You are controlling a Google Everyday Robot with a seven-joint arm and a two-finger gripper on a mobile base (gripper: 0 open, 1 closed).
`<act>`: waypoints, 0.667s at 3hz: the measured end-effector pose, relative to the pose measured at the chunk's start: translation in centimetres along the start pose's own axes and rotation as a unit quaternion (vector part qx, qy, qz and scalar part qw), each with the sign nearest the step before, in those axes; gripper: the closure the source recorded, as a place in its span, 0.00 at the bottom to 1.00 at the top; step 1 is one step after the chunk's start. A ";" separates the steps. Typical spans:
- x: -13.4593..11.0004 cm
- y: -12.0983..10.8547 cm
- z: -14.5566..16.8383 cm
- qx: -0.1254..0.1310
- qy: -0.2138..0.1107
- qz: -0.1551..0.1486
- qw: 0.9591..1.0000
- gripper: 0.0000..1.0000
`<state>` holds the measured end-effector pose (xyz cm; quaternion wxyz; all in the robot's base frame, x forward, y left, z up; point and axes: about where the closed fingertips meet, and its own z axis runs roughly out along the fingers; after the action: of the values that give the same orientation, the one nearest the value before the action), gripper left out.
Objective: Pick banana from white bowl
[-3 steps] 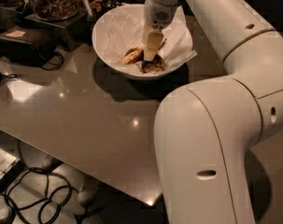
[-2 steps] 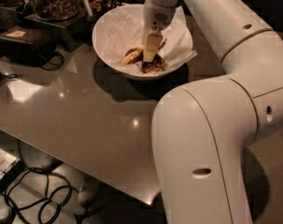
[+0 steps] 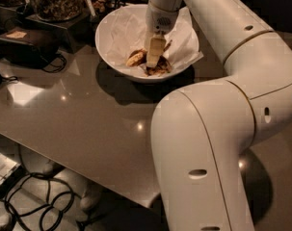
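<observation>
The white bowl (image 3: 112, 47) stands at the back of the table, lined with crumpled white paper. The banana (image 3: 137, 58), dull yellow with dark brown patches, lies in the bottom of the bowl; part of it is hidden behind the gripper. My gripper (image 3: 154, 61) reaches down into the bowl from above, its pale fingers (image 3: 154, 51) low over the banana's right part and touching or nearly touching it. Dark brown pieces show under and right of the fingertips.
A glass jar of brown snacks (image 3: 54, 0) stands on a dark box at the back left. A black device with a cable (image 3: 25, 44) sits left of the bowl. My large white arm (image 3: 208, 143) fills the right foreground. Cables lie on the floor below the table edge (image 3: 44, 201).
The arm has shifted slightly; the gripper stays down in the bowl over the banana with little visible movement.
</observation>
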<state>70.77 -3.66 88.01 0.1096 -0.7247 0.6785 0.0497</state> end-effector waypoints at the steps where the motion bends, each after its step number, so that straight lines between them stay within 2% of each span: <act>1: 0.1 0.0 0.7 -0.008 0.000 0.001 1.000 0.43; 2: 0.2 0.2 1.1 -0.014 0.002 0.001 1.000 0.62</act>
<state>70.72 -3.61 86.93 0.0978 -0.7256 0.6788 0.0575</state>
